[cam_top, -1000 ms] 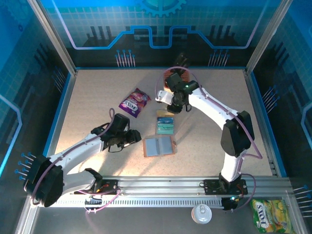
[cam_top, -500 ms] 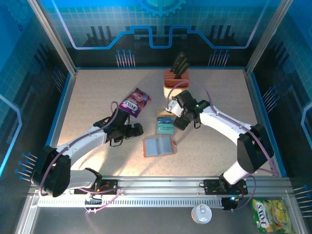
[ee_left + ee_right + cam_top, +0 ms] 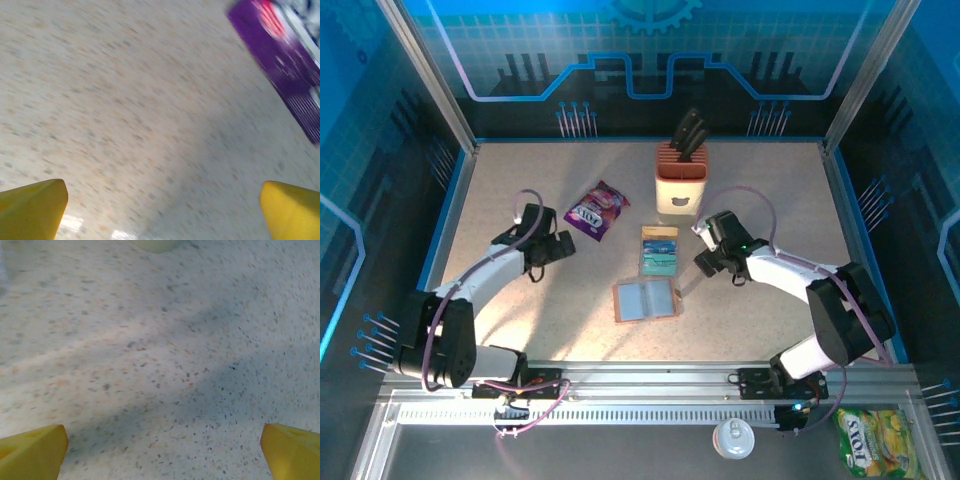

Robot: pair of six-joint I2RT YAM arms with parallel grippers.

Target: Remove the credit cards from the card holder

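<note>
The teal-blue credit cards (image 3: 659, 250) lie in a small stack on the table, one with a tan strip at its far edge. Just nearer lies the card holder (image 3: 645, 299), spread flat with grey-blue pockets and a brown rim. My left gripper (image 3: 560, 246) hovers well left of both, near the purple packet; its yellow fingertips (image 3: 32, 207) stand wide apart over bare table. My right gripper (image 3: 706, 262) sits right of the cards, open, its fingertips (image 3: 292, 450) spread with only tabletop between them.
A purple snack packet (image 3: 597, 209) lies left of the cards and shows at the top right of the left wrist view (image 3: 290, 70). A cream-and-orange knife block (image 3: 680, 178) stands behind the cards. A green packet (image 3: 873, 440) and a white lid (image 3: 732, 437) lie off the table at the front.
Both arms have drawn away from the middle: the left gripper swung left and farther back, the right gripper moved right and nearer. Cards and holder stayed put.
</note>
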